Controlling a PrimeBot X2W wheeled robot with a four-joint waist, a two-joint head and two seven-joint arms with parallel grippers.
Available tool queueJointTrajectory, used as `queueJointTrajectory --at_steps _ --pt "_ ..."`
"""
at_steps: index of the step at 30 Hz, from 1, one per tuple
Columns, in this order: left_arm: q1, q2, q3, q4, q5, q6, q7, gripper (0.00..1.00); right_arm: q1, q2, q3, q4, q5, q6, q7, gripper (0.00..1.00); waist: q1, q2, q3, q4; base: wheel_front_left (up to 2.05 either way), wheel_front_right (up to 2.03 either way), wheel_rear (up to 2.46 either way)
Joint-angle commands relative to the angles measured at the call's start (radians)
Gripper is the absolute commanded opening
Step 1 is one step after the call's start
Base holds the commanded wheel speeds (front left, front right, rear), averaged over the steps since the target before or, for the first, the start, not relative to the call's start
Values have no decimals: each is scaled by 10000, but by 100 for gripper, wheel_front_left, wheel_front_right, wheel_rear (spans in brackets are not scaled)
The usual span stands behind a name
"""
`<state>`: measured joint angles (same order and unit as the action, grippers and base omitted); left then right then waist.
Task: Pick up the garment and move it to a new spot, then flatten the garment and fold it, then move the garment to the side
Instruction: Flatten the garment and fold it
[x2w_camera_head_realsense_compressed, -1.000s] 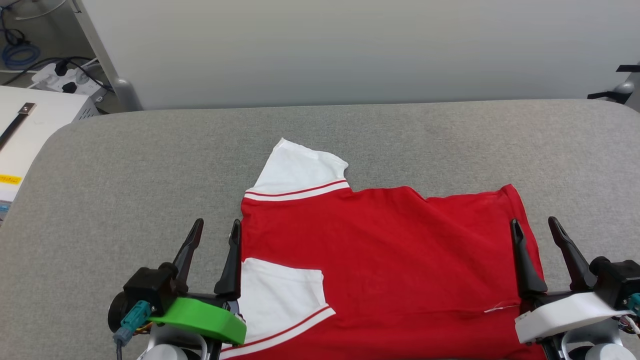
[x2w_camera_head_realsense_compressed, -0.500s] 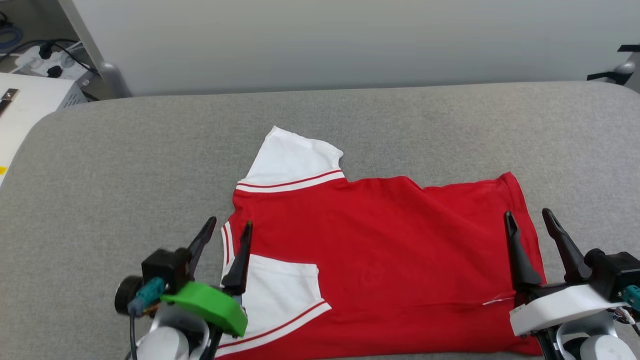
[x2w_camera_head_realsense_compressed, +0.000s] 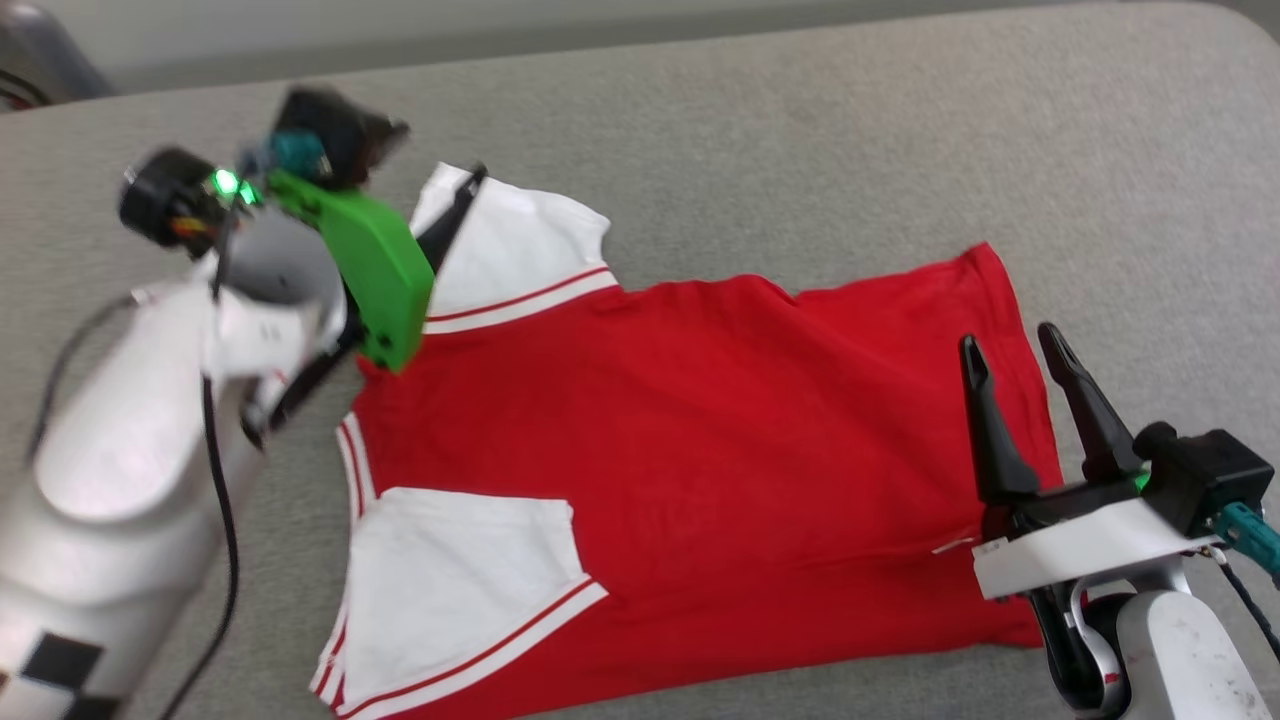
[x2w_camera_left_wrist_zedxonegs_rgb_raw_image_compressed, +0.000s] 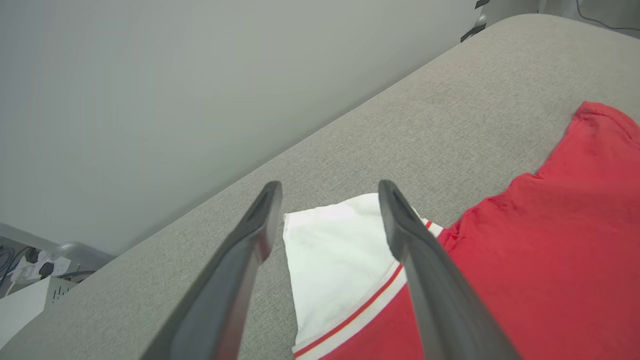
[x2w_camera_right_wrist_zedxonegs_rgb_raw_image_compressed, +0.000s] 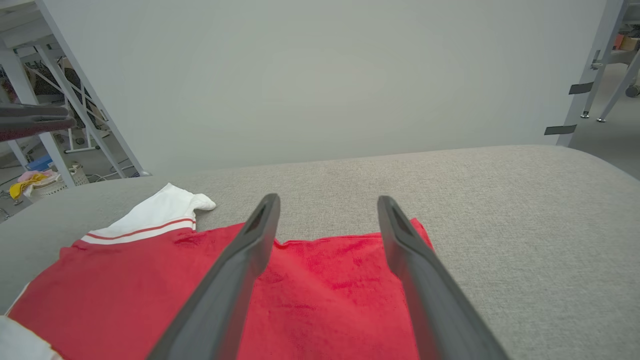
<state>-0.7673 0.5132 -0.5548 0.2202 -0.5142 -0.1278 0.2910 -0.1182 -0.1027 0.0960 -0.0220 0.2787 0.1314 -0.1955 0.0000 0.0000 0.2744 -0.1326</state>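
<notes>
The garment (x2w_camera_head_realsense_compressed: 700, 430) lies spread on the grey padded surface, red side up with no print showing. One white sleeve (x2w_camera_head_realsense_compressed: 520, 245) points to the far left. The other white sleeve (x2w_camera_head_realsense_compressed: 450, 570) is folded onto the body at the near left. My left gripper (x2w_camera_head_realsense_compressed: 455, 205) is open at the far sleeve; in the left wrist view the sleeve's (x2w_camera_left_wrist_zedxonegs_rgb_raw_image_compressed: 340, 250) outer corner sits between the fingers of that gripper (x2w_camera_left_wrist_zedxonegs_rgb_raw_image_compressed: 330, 187). My right gripper (x2w_camera_head_realsense_compressed: 1015, 355) is open over the garment's right edge, and in the right wrist view its fingers (x2w_camera_right_wrist_zedxonegs_rgb_raw_image_compressed: 328, 202) straddle the red cloth (x2w_camera_right_wrist_zedxonegs_rgb_raw_image_compressed: 325, 280).
The grey padded surface (x2w_camera_head_realsense_compressed: 800, 150) runs wide around the garment, with bare room at the back and right. A pale panel (x2w_camera_left_wrist_zedxonegs_rgb_raw_image_compressed: 150, 75) stands behind it. Metal frame legs (x2w_camera_right_wrist_zedxonegs_rgb_raw_image_compressed: 75, 100) and a basket (x2w_camera_right_wrist_zedxonegs_rgb_raw_image_compressed: 45, 182) are on the floor beyond the left end.
The head camera has tilted down. My left arm has moved from beside the near sleeve and reached forward to the far sleeve. The right gripper has stayed at the garment's right edge.
</notes>
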Motion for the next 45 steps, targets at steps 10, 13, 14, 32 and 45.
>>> queueJointTrajectory --at_steps 10,13,14,32,45 --pt "-3232 935 -1186 2462 -1871 -28 3426 100 -938 100 469 -172 275 -7 -345 100 0 0 2027 -1793 0 0 0" --pt "-3686 951 -1229 3379 -2049 -28 3895 100 -1070 115 574 -179 342 -7 -396 100 0 0 2254 -1920 0 0 0" --pt "-3792 946 -1256 3605 -2075 -28 3997 100 -1101 111 595 -164 358 -7 -407 100 0 0 2314 -1950 0 0 0" --pt "-3681 688 -1708 5517 -3198 -28 4603 0 -1184 -75 475 5 337 -7 -429 100 0 0 2426 -1809 0 0 0" --pt "-3345 792 -1697 4152 -3068 143 2381 0 -1781 -1780 201 -151 462 -7 3347 100 0 0 1335 -481 0 0 0"
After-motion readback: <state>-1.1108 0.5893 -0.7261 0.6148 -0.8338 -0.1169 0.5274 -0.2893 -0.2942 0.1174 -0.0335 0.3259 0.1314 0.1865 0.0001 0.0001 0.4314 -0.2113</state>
